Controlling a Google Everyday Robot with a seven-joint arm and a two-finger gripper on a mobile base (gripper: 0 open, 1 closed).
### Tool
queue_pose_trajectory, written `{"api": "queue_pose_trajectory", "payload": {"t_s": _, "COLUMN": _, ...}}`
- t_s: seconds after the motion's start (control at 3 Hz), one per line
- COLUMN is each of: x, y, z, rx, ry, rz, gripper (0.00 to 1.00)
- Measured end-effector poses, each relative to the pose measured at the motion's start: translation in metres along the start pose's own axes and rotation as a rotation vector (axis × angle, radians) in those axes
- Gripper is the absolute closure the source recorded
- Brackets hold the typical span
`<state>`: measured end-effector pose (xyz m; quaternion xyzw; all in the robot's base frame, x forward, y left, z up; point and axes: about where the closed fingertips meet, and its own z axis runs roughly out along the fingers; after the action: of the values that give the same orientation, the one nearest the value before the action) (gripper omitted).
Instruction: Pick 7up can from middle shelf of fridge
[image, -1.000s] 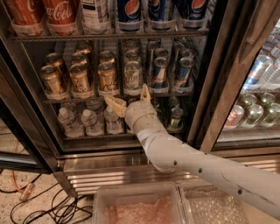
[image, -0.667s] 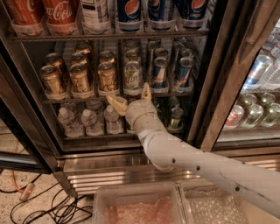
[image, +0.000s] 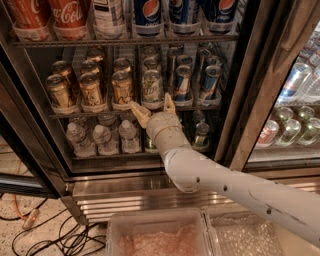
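Observation:
The 7up can (image: 151, 87) stands at the front of the middle shelf (image: 100, 113) of the fridge (image: 250, 100), pale with green lettering, between gold cans (image: 122, 88) on its left and slim blue-silver cans (image: 182, 83) on its right. My gripper (image: 154, 109) is open just below and in front of the can, at the shelf's front rail. One tan fingertip (image: 137, 111) points up right of the can, the other fingertip (image: 169, 102) is at its lower left. The can is not held.
Coke and Pepsi bottles (image: 67, 15) fill the rack above. Small water bottles (image: 102, 137) fill the rack below. The dark door frame (image: 252, 85) stands to the right. A ribbed steel base (image: 120, 197), a clear plastic bin (image: 160, 232) and floor cables (image: 45, 235) lie below.
The gripper has moved slightly right under the 7up can, its fingers now on either side of the can's base.

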<state>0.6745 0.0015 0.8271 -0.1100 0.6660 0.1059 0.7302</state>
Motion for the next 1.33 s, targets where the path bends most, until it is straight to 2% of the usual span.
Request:
{"api": "queue_pose_trajectory", "payload": {"t_s": 0.67, "x": 0.002, "y": -0.016, "z": 0.014, "rx": 0.042, "ry": -0.011, "rz": -0.009, "gripper": 0.25}}
{"api": "queue_pose_trajectory", "payload": {"t_s": 1.33, "x": -0.005, "y": -0.02, "z": 0.034, "rx": 0.041, "ry": -0.045, "rz": -0.016, "gripper": 0.27}}
